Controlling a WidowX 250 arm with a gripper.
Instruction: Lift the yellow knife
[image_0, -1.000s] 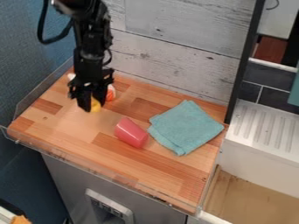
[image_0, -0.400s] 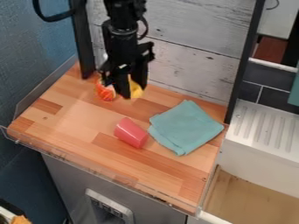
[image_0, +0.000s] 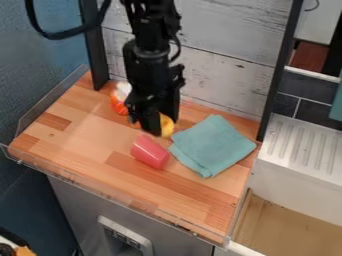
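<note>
Two dark fingers of the gripper point down just above the middle of the frame, and they look closed on the yellow knife, one on either side of it. What shows of it is a rounded yellow patch at their lower ends, toward the right (I take it for the knife from the task's wording, as no blade can be made out). Its long axis is hidden, so I can't say how the pinch crosses it, but its underside clears the wood.

Close below, a little to the left, the red cup lies on its side. The folded teal cloth spreads to the right, its near corner close to the knife. Up and to the left, the orange-and-white item sits beside the gripper. The wooden desk carries them all, and the arm comes down from the top edge.

With the knife between the fingers, the lift has already brought it well up; sideways travel while low could brush cup or cloth.
</note>
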